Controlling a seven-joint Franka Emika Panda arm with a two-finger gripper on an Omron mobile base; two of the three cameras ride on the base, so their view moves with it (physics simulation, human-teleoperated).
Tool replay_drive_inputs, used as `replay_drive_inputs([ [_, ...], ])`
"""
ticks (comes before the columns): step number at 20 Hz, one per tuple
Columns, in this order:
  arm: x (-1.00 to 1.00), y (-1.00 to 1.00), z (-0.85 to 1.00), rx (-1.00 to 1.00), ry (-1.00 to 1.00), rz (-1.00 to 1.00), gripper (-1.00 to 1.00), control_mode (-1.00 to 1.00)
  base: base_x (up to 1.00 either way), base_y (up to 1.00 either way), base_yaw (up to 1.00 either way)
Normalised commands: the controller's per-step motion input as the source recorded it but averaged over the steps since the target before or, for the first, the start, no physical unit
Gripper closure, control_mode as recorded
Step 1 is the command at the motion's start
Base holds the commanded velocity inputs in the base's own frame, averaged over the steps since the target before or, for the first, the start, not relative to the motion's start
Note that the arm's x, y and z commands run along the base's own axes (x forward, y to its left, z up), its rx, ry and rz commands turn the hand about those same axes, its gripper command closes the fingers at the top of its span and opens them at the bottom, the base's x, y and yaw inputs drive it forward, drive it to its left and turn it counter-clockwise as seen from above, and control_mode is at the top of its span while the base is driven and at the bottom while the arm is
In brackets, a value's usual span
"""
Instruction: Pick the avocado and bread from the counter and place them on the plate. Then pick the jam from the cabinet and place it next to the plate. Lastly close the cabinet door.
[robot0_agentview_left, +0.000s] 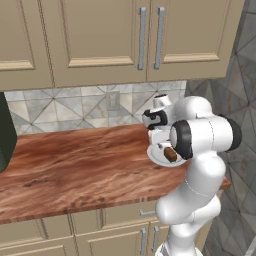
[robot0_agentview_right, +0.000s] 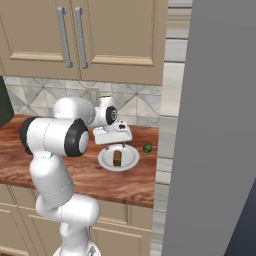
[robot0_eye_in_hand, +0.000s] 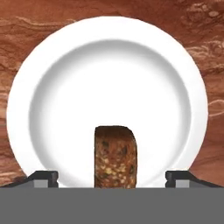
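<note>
The arm rises from the near side and bends forward over the counter (robot0_agentview_left: 75, 170), its gripper (robot0_eye_in_hand: 112, 177) pointing down above the plate (robot0_eye_in_hand: 52, 87), fingers wide apart and clear of the bread (robot0_eye_in_hand: 114, 157) lying on it. Farther right, the avocado (robot0_agentview_right: 147, 148) sits on the wood beside the plate.

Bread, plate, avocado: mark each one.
bread (robot0_eye_in_hand: 114, 157): hand view, its speckled top face.
plate (robot0_eye_in_hand: 105, 78): hand view, bare white middle.
avocado (robot0_agentview_right: 148, 148): right base view, its green top, on the counter.
</note>
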Motion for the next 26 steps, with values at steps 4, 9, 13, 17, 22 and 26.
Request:
replay_drive_inputs([
  [4, 0.00, 0.00, 0.31, 0.00, -0.05, -0.06, -1.00, -1.00, 0.00, 0.00, 0.00],
  [9, -0.01, -0.16, 0.10, 0.00, -0.08, -0.21, -1.00, -1.00, 0.00, 0.00, 0.00],
  [13, -0.01, -0.30, 0.05, 0.00, -0.10, -0.31, -1.00, -1.00, 0.00, 0.00, 0.00],
  [17, 0.00, -0.34, 0.03, -0.01, -0.17, -0.28, -1.00, -1.00, 0.00, 0.00, 0.00],
  [22, 0.00, -0.36, 0.01, -0.04, -0.24, -0.23, -1.00, -1.00, 0.00, 0.00, 0.00],
  [26, 0.00, -0.38, 0.00, -0.04, -0.20, -0.21, -1.00, -1.00, 0.00, 0.00, 0.00],
])
